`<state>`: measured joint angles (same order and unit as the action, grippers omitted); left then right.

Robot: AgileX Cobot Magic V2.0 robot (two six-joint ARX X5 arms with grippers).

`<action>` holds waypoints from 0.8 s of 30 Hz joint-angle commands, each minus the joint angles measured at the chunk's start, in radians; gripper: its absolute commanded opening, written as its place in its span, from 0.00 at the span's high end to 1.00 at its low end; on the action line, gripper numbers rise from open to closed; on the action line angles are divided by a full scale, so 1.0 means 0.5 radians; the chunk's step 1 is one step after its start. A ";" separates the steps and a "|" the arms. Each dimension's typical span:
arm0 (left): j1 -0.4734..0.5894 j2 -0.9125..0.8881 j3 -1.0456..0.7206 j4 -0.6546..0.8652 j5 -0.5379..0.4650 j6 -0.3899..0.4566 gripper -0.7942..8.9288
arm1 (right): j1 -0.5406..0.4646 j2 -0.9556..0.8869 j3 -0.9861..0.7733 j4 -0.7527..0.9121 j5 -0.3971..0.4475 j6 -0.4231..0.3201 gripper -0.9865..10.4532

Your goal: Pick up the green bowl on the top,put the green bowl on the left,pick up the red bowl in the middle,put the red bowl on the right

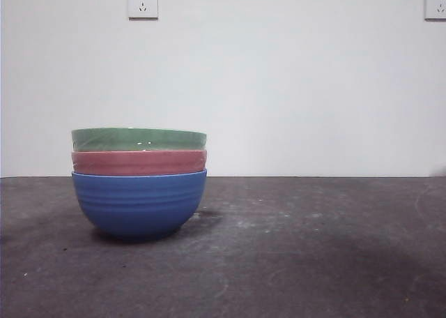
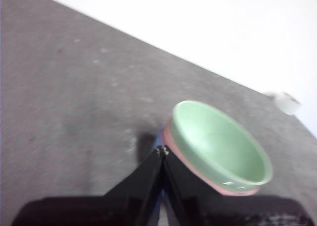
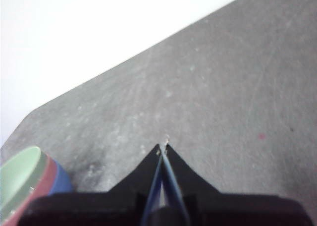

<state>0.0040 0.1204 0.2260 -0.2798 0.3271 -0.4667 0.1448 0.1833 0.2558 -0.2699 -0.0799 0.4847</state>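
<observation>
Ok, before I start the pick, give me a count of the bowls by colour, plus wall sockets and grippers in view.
Green bowl: 1, top of the stack
Red bowl: 1, middle
Blue bowl: 1, bottom
Wall sockets: 2
Grippers: 2, left gripper and right gripper, both shut and empty
Total: 7

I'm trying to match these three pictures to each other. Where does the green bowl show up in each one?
Front view: the green bowl tops the stack, left of centre, on the red bowl.
Left wrist view: it fills the lower right, beside the left gripper, which is shut.
Right wrist view: only an edge shows in the bottom-left corner.
Shared landmark: the blue bowl under the stack.
</observation>
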 commanded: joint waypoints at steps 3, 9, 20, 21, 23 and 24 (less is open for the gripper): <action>0.005 0.291 0.262 -0.005 0.150 0.052 0.92 | 0.001 0.254 0.289 -0.072 -0.056 -0.152 0.92; 0.005 0.694 0.632 -0.045 0.455 0.426 0.92 | 0.001 0.632 0.643 -0.174 -0.275 -0.377 0.92; -0.027 1.385 1.258 -0.735 0.866 1.009 0.92 | 0.001 1.213 1.113 -0.514 -0.821 -0.909 0.91; -0.040 1.421 1.295 -0.779 0.866 1.044 0.92 | 0.001 1.241 1.126 -0.529 -0.844 -0.927 0.91; -0.073 1.477 1.344 -0.818 0.865 1.063 0.92 | 0.002 1.276 1.135 -0.541 -0.839 -0.932 0.90; -0.092 1.499 1.360 -0.821 0.864 1.063 0.91 | 0.002 1.289 1.135 -0.542 -0.838 -0.940 0.87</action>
<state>-0.0334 0.8646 0.8974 -0.6926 0.7509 0.0181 0.1448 0.8257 0.8196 -0.5407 -0.4957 0.0433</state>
